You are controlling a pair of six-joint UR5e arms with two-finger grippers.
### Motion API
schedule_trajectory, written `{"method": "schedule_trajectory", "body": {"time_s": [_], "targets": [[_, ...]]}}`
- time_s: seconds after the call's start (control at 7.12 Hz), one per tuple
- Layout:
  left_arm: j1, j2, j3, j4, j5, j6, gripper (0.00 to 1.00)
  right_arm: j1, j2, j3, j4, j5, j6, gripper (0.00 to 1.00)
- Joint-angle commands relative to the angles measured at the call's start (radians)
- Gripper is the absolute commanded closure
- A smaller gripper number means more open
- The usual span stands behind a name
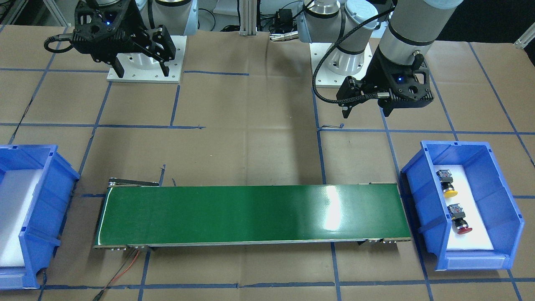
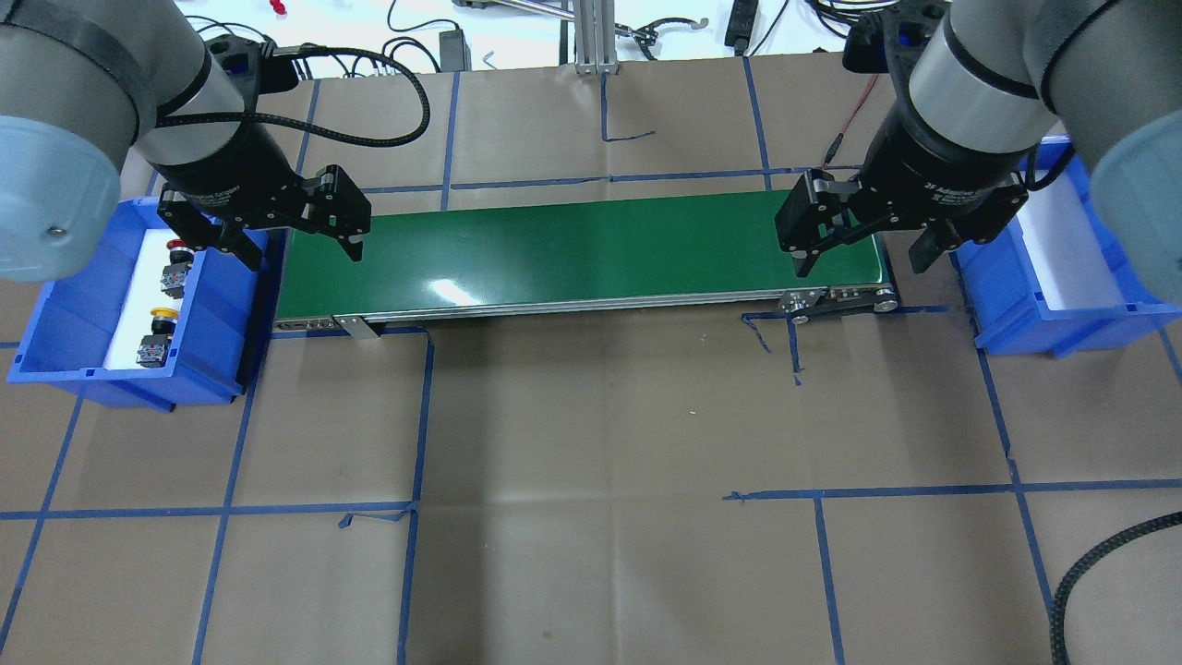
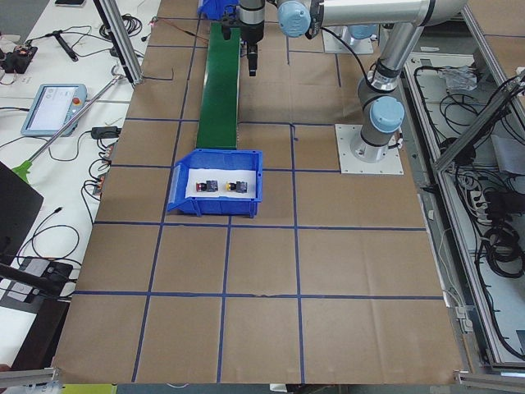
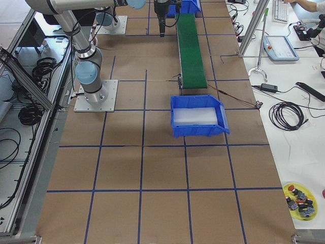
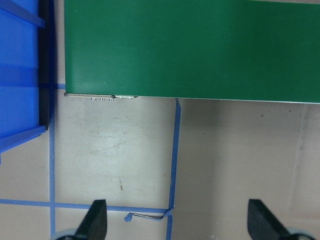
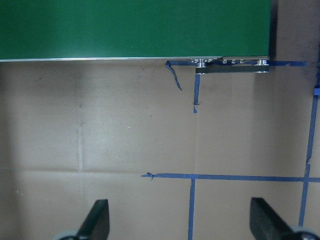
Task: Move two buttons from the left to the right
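Note:
The two buttons lie on their sides on the white liner of the blue bin (image 1: 422,196) at my left end of the table. One is the yellow-capped button (image 1: 447,184) (image 2: 157,334). The other is the red-capped button (image 1: 459,220) (image 2: 175,263). My left gripper (image 2: 297,247) (image 1: 367,112) hangs open and empty above the brown paper on my side of the conveyor's left end, beside that bin. Its fingertips (image 5: 95,220) stand wide apart. My right gripper (image 2: 862,259) (image 1: 142,69) is open and empty above the brown paper on my side of the conveyor's right end. Its fingertips (image 6: 97,220) are also wide apart.
A green conveyor belt (image 2: 572,254) (image 1: 250,215) runs between the two bins, with nothing on it. The blue bin (image 2: 1007,286) (image 4: 198,117) at my right end holds only a white liner. Blue tape lines cross the brown paper. Red and black wires (image 1: 125,267) trail from the belt.

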Motion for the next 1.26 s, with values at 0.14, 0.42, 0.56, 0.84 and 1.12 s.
{"method": "schedule_trajectory", "body": {"time_s": [0.14,0.42,0.56,0.84,1.12], "targets": [[0.001,-0.002,-0.001,0.001,0.001,0.0,0.0,0.0,0.0,0.0,0.0,0.0,0.0,0.0],[0.002,0.0,-0.002,-0.001,0.004,0.0,0.0,0.0,0.0,0.0,0.0,0.0,0.0,0.0],[0.007,-0.003,-0.002,0.002,0.0,0.002,0.0,0.0,0.0,0.0,0.0,0.0,0.0,0.0],[0.013,-0.011,0.001,0.007,0.006,0.053,0.0,0.0,0.0,0.0,0.0,0.0,0.0,0.0],[0.145,-0.016,0.022,0.001,0.0,0.13,0.0,0.0,0.0,0.0,0.0,0.0,0.0,0.0]]}}
